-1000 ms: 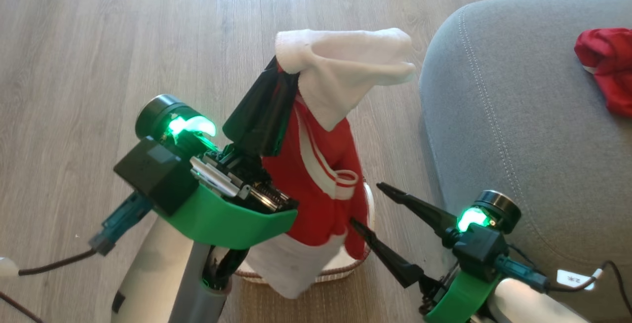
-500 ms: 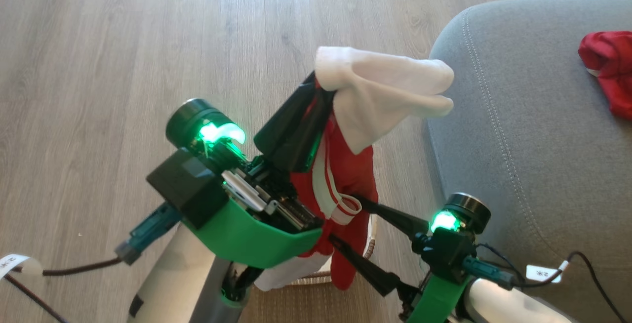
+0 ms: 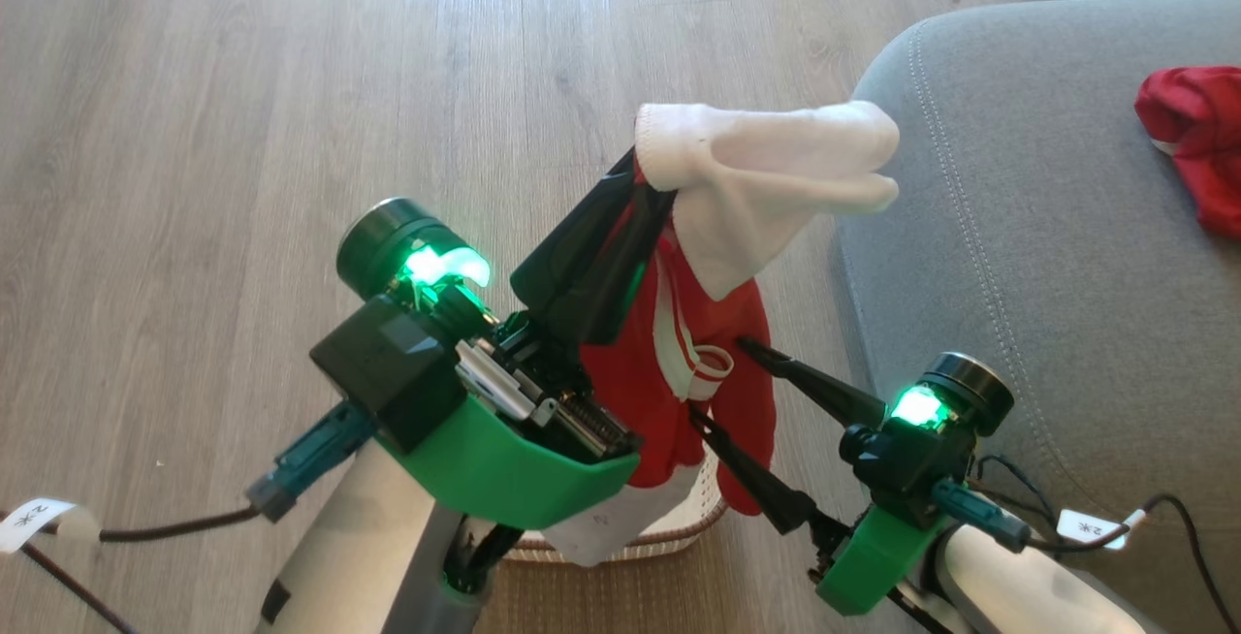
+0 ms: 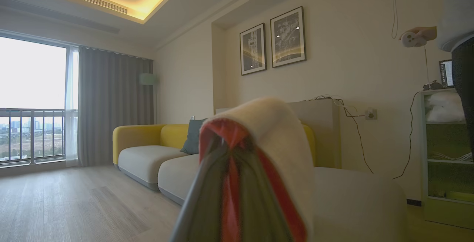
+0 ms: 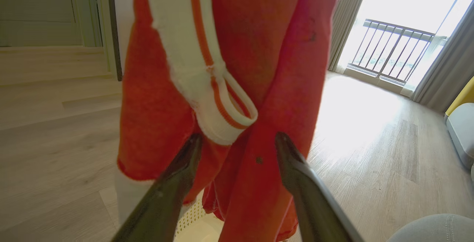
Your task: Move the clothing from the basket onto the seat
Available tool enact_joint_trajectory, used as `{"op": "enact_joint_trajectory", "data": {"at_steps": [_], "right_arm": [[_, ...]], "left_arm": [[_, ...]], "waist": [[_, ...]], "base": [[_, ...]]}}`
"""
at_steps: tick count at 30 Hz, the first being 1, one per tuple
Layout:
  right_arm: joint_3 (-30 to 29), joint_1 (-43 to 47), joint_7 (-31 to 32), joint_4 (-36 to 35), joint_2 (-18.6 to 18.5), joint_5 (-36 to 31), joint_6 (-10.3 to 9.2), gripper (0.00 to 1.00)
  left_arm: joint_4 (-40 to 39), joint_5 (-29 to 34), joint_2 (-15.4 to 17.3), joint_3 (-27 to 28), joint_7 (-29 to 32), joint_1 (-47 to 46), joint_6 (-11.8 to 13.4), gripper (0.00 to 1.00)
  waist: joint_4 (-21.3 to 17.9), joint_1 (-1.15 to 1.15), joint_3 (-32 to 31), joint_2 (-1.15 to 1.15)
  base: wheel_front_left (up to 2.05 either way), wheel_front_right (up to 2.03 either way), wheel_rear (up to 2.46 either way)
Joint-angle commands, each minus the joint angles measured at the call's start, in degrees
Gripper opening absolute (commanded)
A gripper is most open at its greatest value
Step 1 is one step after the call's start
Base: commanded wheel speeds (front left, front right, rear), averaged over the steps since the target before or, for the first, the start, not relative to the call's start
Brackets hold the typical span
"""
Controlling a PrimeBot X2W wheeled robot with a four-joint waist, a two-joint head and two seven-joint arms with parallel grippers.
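My left gripper (image 3: 635, 174) is shut on the clothing (image 3: 713, 372), a red garment with white stripes whose white lining (image 3: 776, 164) flops over the fingertips. It hangs above the basket (image 3: 700, 521), beside the seat (image 3: 1018, 246). In the left wrist view the clothing (image 4: 259, 142) drapes over my fingers. My right gripper (image 3: 719, 380) stands open, its tips at the hanging cloth's lower part. The right wrist view shows the right gripper (image 5: 239, 138) open, with the clothing (image 5: 259, 49) just ahead of both fingertips. A second red garment (image 3: 1193, 144) lies on the seat.
Wooden floor (image 3: 242, 130) spreads left and ahead. The cream perforated basket wall (image 5: 192, 216) shows below the cloth. A yellow and grey sofa (image 4: 148, 149) stands across the room. A person's hand with a controller (image 4: 414, 37) is at the far right.
My left gripper has carried the hanging garment to the right, closer to the seat's corner. The cloth now hangs at the open right gripper's tips. The head view has shifted slightly.
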Motion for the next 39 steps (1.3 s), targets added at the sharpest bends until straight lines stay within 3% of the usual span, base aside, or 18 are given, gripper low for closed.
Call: {"op": "enact_joint_trajectory", "data": {"at_steps": [1,17,31,32,33,34,39], "right_arm": [[-0.2,-0.39,-0.37,-1.45,0.11,-0.18,-0.01,1.0],[8.02,-7.19,-0.37,-0.01,-0.54,-0.03,-0.01,1.0],[4.38,-6.87,-0.37,4.51,5.42,-2.24,-0.01,1.0],[3.96,-6.52,-0.37,5.25,5.94,-1.79,-0.01,0.9],[3.47,-6.35,-0.37,5.94,6.38,-1.54,-0.01,0.32],[2.64,-6.17,-0.37,6.53,6.86,-1.33,-0.01,0.0],[-1.29,-5.0,-0.37,8.06,8.92,-0.51,-0.01,0.0]], "left_arm": [[-1.71,0.17,0.46,1.58,-0.28,-2.64,0.05,0.0],[0.64,1.61,0.46,-3.69,-0.28,-3.0,-0.06,0.0],[2.18,1.26,0.46,-6.97,-0.28,-2.85,-0.08,0.0],[2.21,1.25,0.46,-7.09,-0.28,-2.75,-0.08,0.0],[2.25,1.26,0.46,-7.18,-0.28,-2.65,-0.08,0.0],[2.33,1.3,0.46,-7.24,-0.28,-2.54,-0.08,0.0],[2.69,1.53,0.46,-6.75,-0.28,-2.08,-0.08,0.0]], "waist": [[-0.03,0.0,-0.04,0.0],[1.08,0.0,0.12,0.0],[3.07,0.0,-0.77,0.0],[3.17,0.0,-0.87,0.0],[3.25,0.0,-0.97,0.0],[3.32,0.0,-1.05,0.0],[3.37,0.0,-1.33,0.0]], "base": [[0.0,0.0,0.0],[0.0,0.0,0.0],[0.0,0.0,0.0],[0.0,0.0,0.0],[0.0,0.0,0.0],[0.0,0.0,0.0],[0.0,0.0,0.0]]}}
